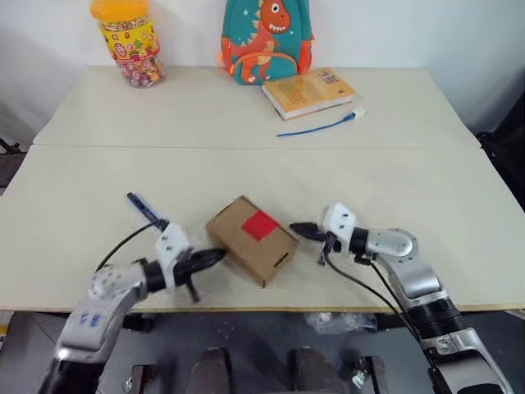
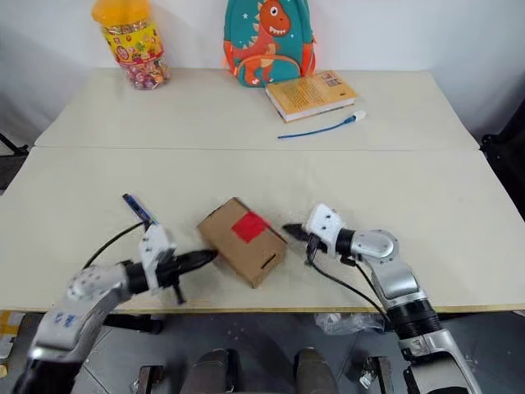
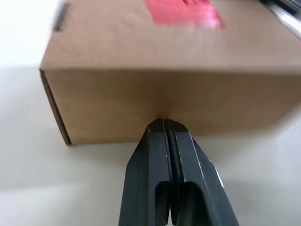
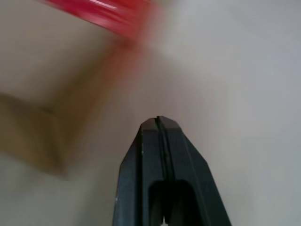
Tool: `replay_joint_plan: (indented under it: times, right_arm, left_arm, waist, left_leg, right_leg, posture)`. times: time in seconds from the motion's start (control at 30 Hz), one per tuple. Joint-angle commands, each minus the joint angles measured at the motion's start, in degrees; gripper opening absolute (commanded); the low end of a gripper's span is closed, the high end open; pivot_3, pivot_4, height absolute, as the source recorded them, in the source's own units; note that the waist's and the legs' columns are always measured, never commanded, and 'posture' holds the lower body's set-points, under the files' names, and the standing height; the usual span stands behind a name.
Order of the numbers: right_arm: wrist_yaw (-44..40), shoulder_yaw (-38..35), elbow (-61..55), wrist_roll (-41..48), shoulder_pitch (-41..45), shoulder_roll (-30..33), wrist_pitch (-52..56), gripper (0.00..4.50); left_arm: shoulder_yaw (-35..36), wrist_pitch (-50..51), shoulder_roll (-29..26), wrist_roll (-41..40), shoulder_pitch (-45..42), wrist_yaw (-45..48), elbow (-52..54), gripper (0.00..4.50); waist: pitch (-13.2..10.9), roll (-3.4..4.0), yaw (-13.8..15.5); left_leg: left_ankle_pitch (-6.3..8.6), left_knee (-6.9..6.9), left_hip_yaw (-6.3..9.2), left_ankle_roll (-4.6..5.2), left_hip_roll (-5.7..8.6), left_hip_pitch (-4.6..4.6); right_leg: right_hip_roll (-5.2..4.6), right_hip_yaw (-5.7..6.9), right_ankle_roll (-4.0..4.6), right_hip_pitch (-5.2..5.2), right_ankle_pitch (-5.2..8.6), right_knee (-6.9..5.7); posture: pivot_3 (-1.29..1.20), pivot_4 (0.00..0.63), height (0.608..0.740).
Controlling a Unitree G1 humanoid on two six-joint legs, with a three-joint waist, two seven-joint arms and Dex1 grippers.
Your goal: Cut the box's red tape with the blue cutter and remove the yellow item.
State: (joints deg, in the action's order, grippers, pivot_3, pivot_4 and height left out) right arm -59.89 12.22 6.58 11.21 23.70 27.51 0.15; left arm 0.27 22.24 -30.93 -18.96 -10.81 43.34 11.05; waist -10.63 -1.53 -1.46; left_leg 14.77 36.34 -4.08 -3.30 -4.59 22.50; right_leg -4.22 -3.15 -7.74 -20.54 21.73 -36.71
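On the near half of a pale table (image 1: 426, 172), toward its front edge, a box (image 1: 251, 240) lies flat and turned at an angle, with a square of red tape (image 1: 260, 224) on its top. A slot shows in the box's end that faces front and right. The flaps are down and the tape looks whole.

Both grippers flank the box. The left gripper (image 1: 220, 255) comes in from the left, its two black fingers pressed together with nothing between them. In the left wrist view the joined tips (image 3: 163, 123) meet the box's long side wall, touching it or just short of it; the tape appears above on the top face. The right gripper (image 1: 296, 229) comes in from the right, likewise clenched and empty, its tips just beside the box's right edge; whether they touch the cardboard I cannot tell. In the right wrist view the fingers (image 4: 162, 141) sit over bare table, with the blurred box and tape just beyond them.

A cutter (image 1: 145, 208), slim and blue, lies on the table left of the box, just behind the left wrist, apart from both grippers.

Along the far edge stand a candy jar (image 1: 129, 41) with a yellow lid, a dinosaur backpack (image 1: 264, 39), a book (image 1: 308, 91) and a thin blue cable (image 1: 321, 125).
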Motion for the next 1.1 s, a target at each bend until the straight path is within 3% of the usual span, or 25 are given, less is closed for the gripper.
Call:
replay_joint_plan:
  times: [0.03,0.47,0.73,1.1]
  right_arm:
    - [-1.65,-2.08,-3.66,1.93,-0.93,2.47,1.16,0.0]
    - [6.3,-6.25,-3.64,-2.0,1.18,5.01,6.58,0.0]
    - [4.93,-5.14,5.2,-4.74,5.69,5.22,2.23,0.0]
    - [4.25,-6.06,14.27,-7.49,7.6,5.98,-5.02,0.0]
  left_arm:
    - [-3.94,-1.71,3.48,1.88,-6.08,0.09,-5.0,0.05]
    - [-9.97,-1.47,8.02,3.68,-8.38,1.47,-6.06,0.05]
    - [-13.51,-2.13,13.21,6.79,-10.15,-0.93,-8.34,0.05]
    - [-12.32,-1.37,12.24,6.41,-8.65,-0.39,-6.3,0.05]
  waist:
    - [0.0,0.0,-0.02]
    - [0.0,0.0,-0.13]
    - [0.0,0.0,-0.06]
    - [0.0,0.01,-0.16]
  left_leg:
    - [0.0,0.04,-0.02,0.0,0.02,0.0]
    - [0.0,0.14,-0.22,-0.11,-0.14,-0.07]
    - [0.0,0.2,-0.24,-0.1,-0.13,-0.07]
    - [0.0,0.22,-0.25,-0.11,-0.13,-0.08]
  right_leg:
    - [-0.01,-0.02,-0.02,0.0,-0.01,-0.02]
    - [0.13,-0.23,-0.02,-0.08,-0.01,-0.11]
    - [0.13,-0.25,-0.04,-0.07,-0.02,-0.1]
    - [0.14,-0.27,-0.05,-0.07,-0.02,-0.12]
  posture:
    - [0.0,0.15,0.74]
    - [0.0,0.15,0.74]
    - [0.0,0.15,0.74]
    - [0.0,0.15,0.74]
